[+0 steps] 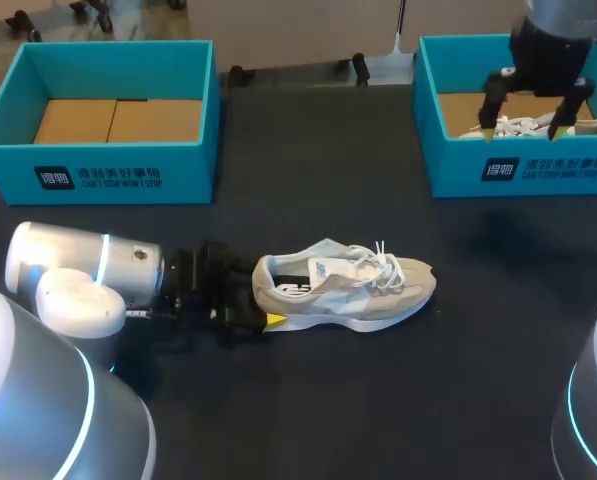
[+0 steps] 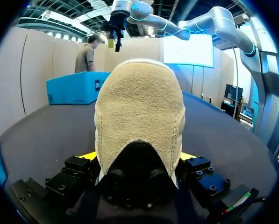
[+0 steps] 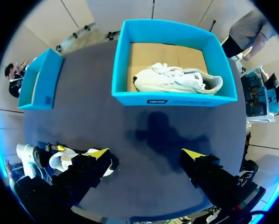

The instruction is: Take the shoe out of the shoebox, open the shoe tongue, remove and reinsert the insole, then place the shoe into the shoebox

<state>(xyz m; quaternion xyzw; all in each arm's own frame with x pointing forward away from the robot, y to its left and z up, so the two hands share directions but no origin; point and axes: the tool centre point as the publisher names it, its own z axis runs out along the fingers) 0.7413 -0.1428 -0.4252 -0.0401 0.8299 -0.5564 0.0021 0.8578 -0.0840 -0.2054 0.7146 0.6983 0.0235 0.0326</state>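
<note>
Sneaker point(image 1: 348, 290) lies on the worktop point(image 1: 328, 410), out of any box, its heel pinched by the left claw point(image 1: 262, 300). The tongue, insole and reboxing steps seemingly remain. The right claw point(image 1: 523, 131) hangs spread above the table just in front of the right shoebox point(image 1: 518, 172).

Dark table point(image 1: 308, 400) with a beige sneaker point(image 1: 348, 290) sitting upright on it, toe pointing right. One teal shoebox point(image 1: 108, 172) is back-left of the sneaker, a second teal shoebox point(image 1: 458, 172) back-right, both well apart from it.
</note>
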